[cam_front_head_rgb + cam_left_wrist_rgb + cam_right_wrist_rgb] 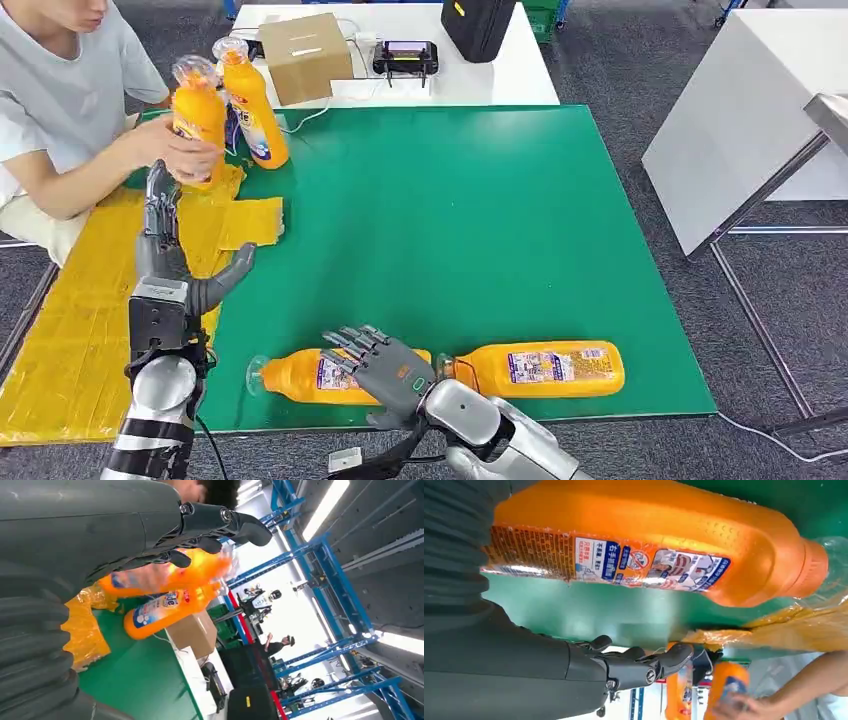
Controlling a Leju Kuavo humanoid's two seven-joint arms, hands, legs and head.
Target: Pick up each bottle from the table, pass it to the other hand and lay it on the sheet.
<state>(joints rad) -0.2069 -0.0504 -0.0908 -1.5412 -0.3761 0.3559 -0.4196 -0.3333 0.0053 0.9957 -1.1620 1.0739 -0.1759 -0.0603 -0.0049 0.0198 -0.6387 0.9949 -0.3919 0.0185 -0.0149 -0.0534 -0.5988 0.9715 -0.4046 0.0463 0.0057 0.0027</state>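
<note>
Two orange bottles lie on the green table (480, 220) near its front edge. My right hand (378, 364) hovers with fingers spread over the left one (300, 377), not gripping it; the right one (545, 368) lies free beside it. That left bottle (649, 545) lies close by my right hand's fingers (644, 662), apart from them. My left hand (163, 245) stands open above the yellow sheet (70, 340), fingers pointing up. Just beyond its fingertips a person (60, 90) holds a third bottle (198, 118) upright. A fourth bottle (255, 105) stands behind it.
A cardboard box (305, 55), a black controller (405, 55) and a black case (478, 25) sit on the white table behind. Another white table (740, 110) stands at the right. The person sits close to the sheet's far left corner.
</note>
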